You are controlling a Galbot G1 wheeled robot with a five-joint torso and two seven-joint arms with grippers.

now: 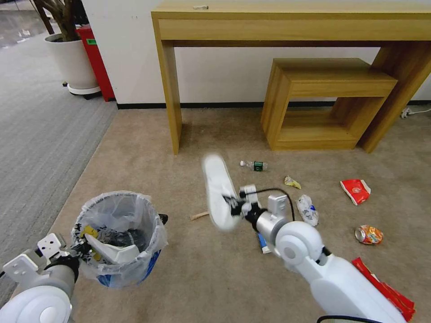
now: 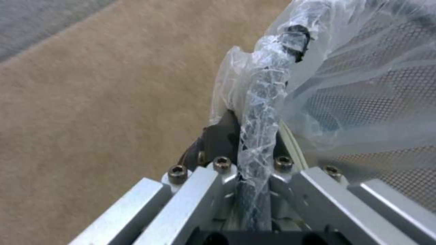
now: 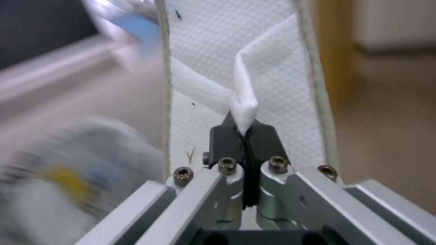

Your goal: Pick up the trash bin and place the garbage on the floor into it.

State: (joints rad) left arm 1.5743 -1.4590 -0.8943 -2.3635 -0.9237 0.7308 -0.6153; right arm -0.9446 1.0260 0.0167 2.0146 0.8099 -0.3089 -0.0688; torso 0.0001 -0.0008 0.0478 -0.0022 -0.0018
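The blue trash bin point(image 1: 119, 237) with its whitish liner hangs at lower left, and my left gripper point(image 1: 77, 249) is shut on its rim point(image 2: 261, 112). One white slipper point(image 1: 114, 252) lies inside the bin. Held above the beige floor point(image 1: 202, 278) is a second white slipper point(image 1: 217, 190), with my right gripper point(image 1: 233, 206) shut on its strap point(image 3: 245, 105). Still on the carpet lie a green-labelled bottle point(image 1: 255, 165), a wooden stick point(image 1: 199, 216), a crumpled plastic bag, a red wrapper point(image 1: 355, 190), an orange can point(image 1: 368, 234) and another red wrapper point(image 1: 387, 289).
A tall wooden desk point(image 1: 287, 22) and a low wooden stool point(image 1: 323, 103) stand against the white wall ahead. A white plant pot point(image 1: 74, 63) and a red box point(image 1: 96, 60) sit at the far left, beside grey ribbed carpet point(image 1: 36, 134).
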